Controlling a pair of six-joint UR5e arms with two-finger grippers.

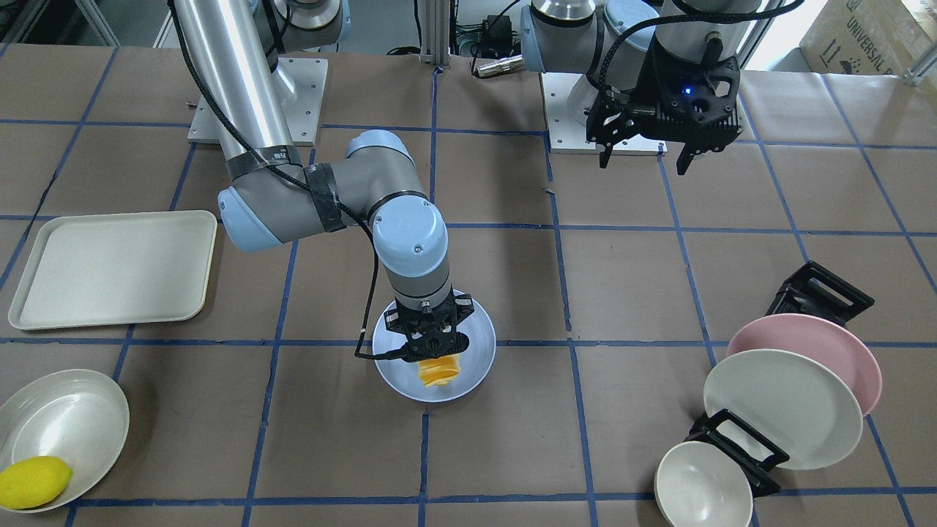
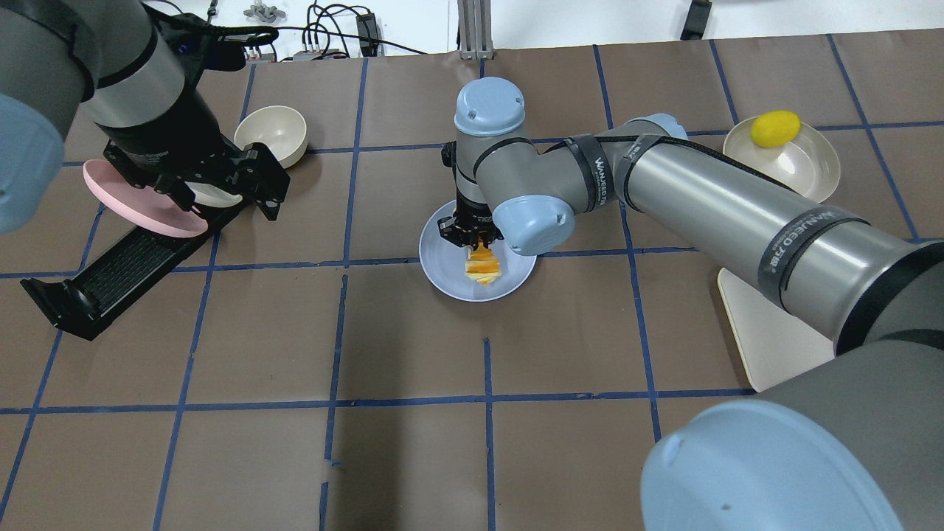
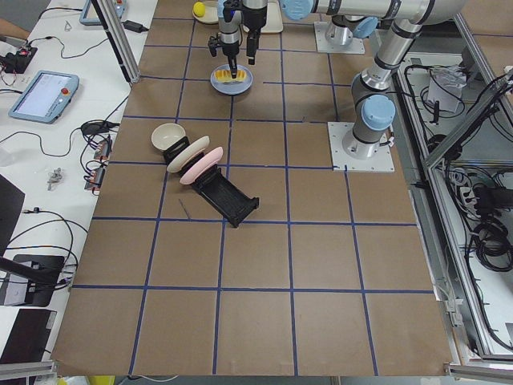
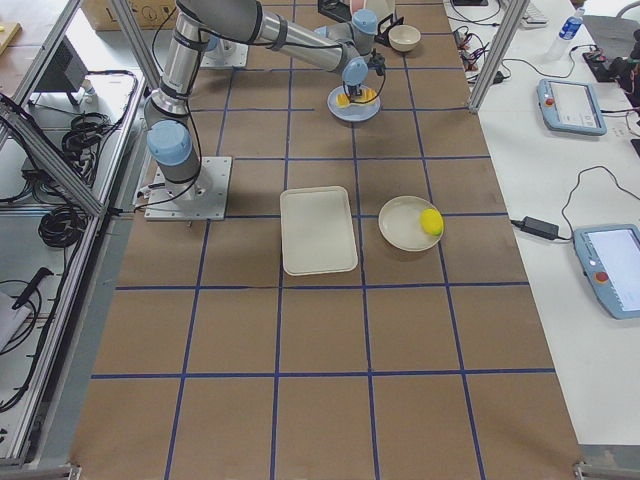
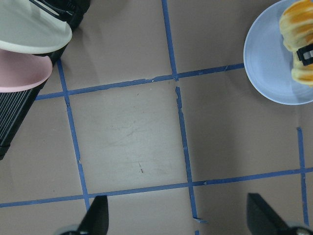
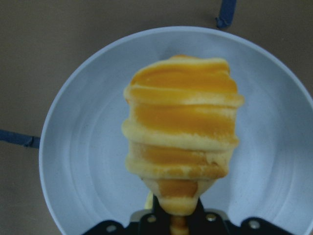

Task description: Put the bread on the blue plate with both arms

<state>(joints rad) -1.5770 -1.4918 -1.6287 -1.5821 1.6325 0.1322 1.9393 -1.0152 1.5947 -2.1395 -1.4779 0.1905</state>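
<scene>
The striped golden-and-cream bread (image 1: 438, 372) is over the pale blue plate (image 1: 476, 351) at the table's middle. My right gripper (image 1: 432, 348) points straight down over the plate and is shut on the middle of the bread. The right wrist view shows the bread (image 6: 182, 132) centred over the plate (image 6: 83, 147), with the gripper (image 6: 178, 215) pinching its middle. I cannot tell whether the bread touches the plate. My left gripper (image 1: 644, 165) is open and empty, held high near its base. Its wrist view shows the plate (image 5: 266, 63) and bread (image 5: 297, 39) at the top right.
A black dish rack (image 1: 823, 293) holds a pink plate (image 1: 842, 351), a cream plate (image 1: 783, 410) and a small bowl (image 1: 703, 487) on my left side. On my right are a cream tray (image 1: 110, 267) and a bowl (image 1: 66, 424) with a lemon (image 1: 33, 481).
</scene>
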